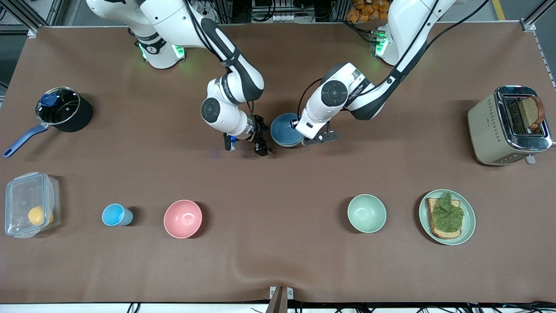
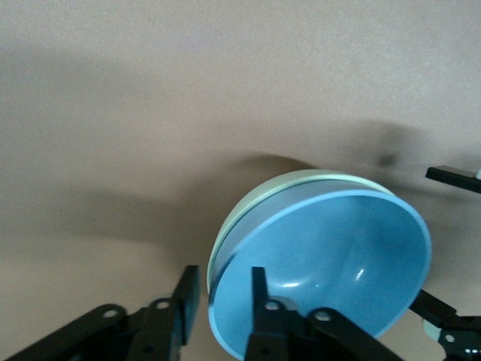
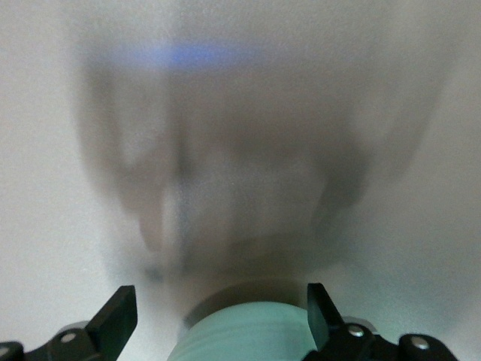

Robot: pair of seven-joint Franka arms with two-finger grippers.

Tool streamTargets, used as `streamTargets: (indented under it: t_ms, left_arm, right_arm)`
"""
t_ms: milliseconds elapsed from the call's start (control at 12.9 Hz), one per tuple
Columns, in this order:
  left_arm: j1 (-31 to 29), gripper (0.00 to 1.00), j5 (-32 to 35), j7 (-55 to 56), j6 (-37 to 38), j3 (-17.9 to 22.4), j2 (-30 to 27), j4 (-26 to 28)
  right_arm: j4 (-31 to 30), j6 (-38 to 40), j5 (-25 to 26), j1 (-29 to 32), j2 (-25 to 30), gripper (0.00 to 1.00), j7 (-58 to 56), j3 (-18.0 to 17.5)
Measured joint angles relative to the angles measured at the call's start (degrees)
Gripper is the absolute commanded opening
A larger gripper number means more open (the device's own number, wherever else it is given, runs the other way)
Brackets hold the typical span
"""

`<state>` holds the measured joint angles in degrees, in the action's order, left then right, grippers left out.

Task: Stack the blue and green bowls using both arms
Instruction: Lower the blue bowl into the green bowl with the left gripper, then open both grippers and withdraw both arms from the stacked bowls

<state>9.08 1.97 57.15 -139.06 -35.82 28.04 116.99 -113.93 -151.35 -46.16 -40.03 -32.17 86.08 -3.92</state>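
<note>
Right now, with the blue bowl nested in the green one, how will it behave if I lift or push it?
The blue bowl looks rigid, probably light. Seated snugly in the green bowl, it may drag that up when lifted. A push likely slides both over the table. The left claw is at its rim; the right claw hangs beside the stack.
</note>
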Motion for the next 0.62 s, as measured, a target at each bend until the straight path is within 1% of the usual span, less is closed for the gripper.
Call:
streamTargets:
  t_ms: [155, 310, 466, 621]
  left_arm:
    - [-0.6, 1.00, 0.1, 0.0, -0.1, 0.0, -0.5, -0.8]
    - [-1.9, 1.00, 0.4, 0.0, 1.1, 0.1, -3.4, -1.8]
    - [-4.7, 1.00, 0.5, 0.0, 6.3, 0.1, -9.2, -3.0]
    - [-8.5, 1.00, 0.5, -0.6, 15.0, 0.1, -15.7, -6.0]
  right_arm:
    - [0.1, 0.0, 0.0, 0.0, 0.0, 1.00, -0.1, 0.0]
    - [0.1, 0.8, 0.0, 0.2, 0.3, 1.00, -0.6, 0.3]
    - [-0.3, 4.4, 0.0, 1.8, 1.1, 1.00, -4.0, 1.0]
    - [-1.2, 12.2, 0.1, 5.9, 3.2, 1.00, -9.5, 1.7]
